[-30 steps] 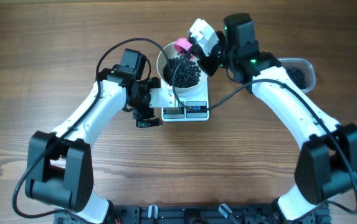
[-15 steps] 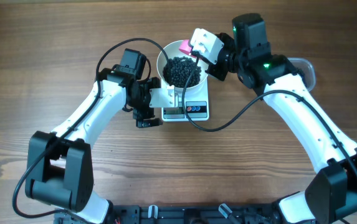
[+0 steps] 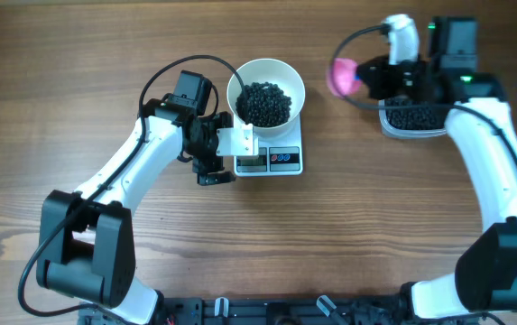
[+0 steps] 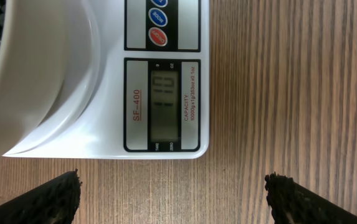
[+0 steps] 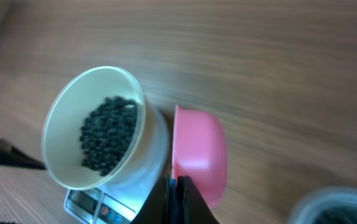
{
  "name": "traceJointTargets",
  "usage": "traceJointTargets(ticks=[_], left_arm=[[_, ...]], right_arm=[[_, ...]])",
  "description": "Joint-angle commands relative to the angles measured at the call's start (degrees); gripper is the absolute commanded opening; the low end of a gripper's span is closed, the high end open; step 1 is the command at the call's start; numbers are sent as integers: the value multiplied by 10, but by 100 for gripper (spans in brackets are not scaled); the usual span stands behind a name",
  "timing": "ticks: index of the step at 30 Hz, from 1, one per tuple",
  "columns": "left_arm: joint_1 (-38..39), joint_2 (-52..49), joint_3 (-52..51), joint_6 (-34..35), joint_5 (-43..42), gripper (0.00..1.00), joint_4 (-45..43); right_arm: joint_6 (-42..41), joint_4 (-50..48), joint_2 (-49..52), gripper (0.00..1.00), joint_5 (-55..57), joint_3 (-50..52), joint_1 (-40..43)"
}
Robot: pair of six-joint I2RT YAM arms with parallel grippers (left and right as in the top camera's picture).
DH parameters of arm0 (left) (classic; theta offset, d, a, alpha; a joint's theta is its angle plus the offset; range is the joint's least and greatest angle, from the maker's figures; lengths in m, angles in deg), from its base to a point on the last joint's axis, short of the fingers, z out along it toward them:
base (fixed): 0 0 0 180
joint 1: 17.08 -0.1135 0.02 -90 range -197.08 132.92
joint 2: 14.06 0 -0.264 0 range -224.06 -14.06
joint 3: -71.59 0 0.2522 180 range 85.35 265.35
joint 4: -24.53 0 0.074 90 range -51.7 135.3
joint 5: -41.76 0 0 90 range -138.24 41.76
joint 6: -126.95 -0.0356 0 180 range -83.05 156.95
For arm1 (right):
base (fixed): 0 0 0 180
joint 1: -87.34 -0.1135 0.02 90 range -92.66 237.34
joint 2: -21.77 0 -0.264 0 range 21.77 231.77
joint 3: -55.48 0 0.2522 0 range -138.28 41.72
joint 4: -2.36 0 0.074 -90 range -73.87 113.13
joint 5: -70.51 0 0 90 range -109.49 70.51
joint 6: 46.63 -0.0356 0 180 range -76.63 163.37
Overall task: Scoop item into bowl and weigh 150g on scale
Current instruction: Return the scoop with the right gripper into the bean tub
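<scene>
The right gripper [image 5: 179,198] is pinching the pink scoop [image 3: 341,76] shut-fingered, holding it between the clear tub [image 3: 413,128] and the white bowl [image 3: 267,67]. The black beans [image 3: 263,102] are sitting heaped in that bowl on the scale [image 3: 281,161]. Another full scoop could be overshooting the target. The left gripper [image 4: 175,198], gaping wide and empty just beside the display, is risking a nudge that would skew the reading.

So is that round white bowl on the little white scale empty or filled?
Partly filled: the round white bowl holds a heap of small shiny black beans, with bare white wall showing above them.
</scene>
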Motion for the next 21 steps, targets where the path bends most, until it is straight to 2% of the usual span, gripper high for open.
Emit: traceJointTargets(ticks=[1, 4, 8, 12, 16, 21], left_arm=[[-2, -6, -5, -11, -11, 100, 0], [-2, -6, -5, -11, -11, 100, 0], [-2, -6, -5, -11, -11, 100, 0], [-2, -6, -5, -11, -11, 100, 0], [-2, -6, -5, -11, -11, 100, 0], [-2, -6, -5, -11, -11, 100, 0]], right_arm=[[-43, 27, -9, 4, -44, -5, 74], [-87, 62, -9, 4, -88, -10, 141], [-52, 109, -9, 4, -49, -21, 199], [-30, 122, -9, 4, 76, -21, 203], [26, 122, -9, 4, 177, -20, 203], [26, 115, 13, 4, 223, -10, 182]])
